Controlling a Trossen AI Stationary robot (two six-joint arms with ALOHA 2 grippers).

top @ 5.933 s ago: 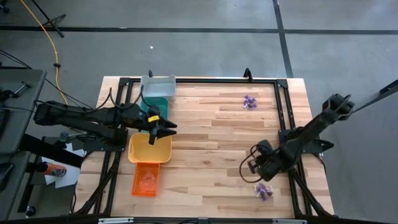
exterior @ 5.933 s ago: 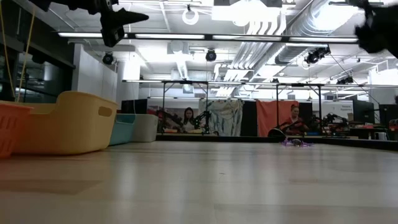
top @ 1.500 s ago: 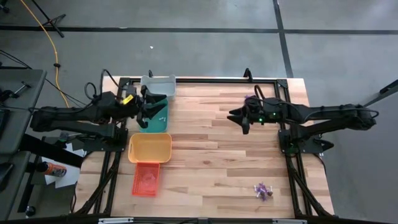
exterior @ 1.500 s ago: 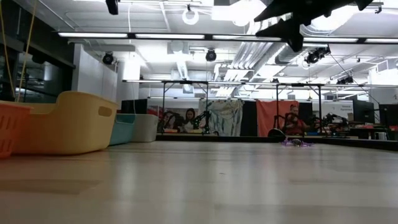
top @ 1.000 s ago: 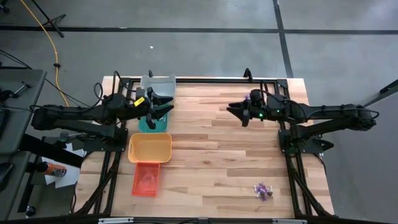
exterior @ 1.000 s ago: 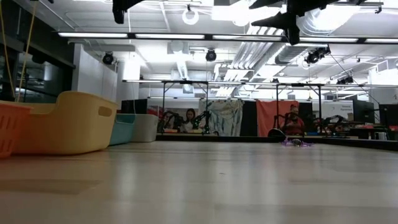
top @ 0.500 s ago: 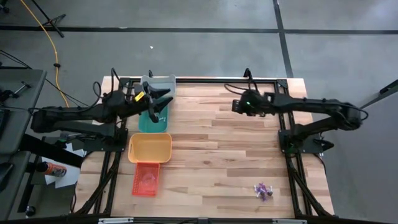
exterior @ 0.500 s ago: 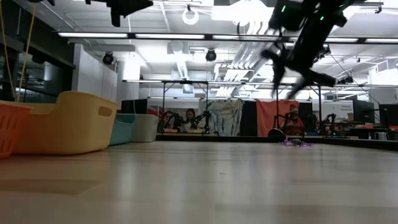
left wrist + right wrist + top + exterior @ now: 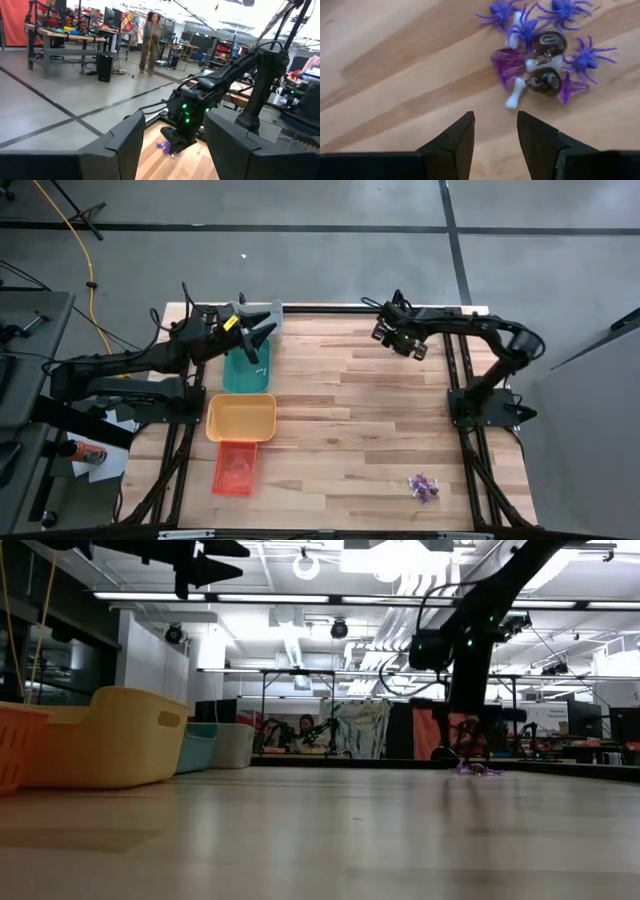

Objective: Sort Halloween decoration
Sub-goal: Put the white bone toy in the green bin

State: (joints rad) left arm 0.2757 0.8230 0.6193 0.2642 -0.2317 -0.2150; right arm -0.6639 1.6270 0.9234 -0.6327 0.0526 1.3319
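The Halloween decoration lies in two small heaps on the wooden table. One heap (image 9: 540,55), at the far right, is made of purple spiders, white bones and dark skulls; the other (image 9: 423,486) lies near the front right corner. My right gripper (image 9: 495,131) points down just over the far heap, open, with bare wood between its fingers; in the high view it (image 9: 400,338) hides that heap. My left gripper (image 9: 264,330) hovers open and level above the grey tray (image 9: 255,313) and the teal tray (image 9: 240,372), holding nothing.
Along the table's left side stand four trays in a row: grey at the far end, then teal, yellow (image 9: 241,417) and orange (image 9: 235,468). The middle of the table is bare wood. A black frame (image 9: 455,370) runs along the table's sides. People show in the room beyond.
My right gripper has swung toward the table's far edge, tipped from a slant to pointing down, and dropped low over the far heap. My left gripper has swung a little toward the far edge, staying high and open. The heaps and trays have not moved.
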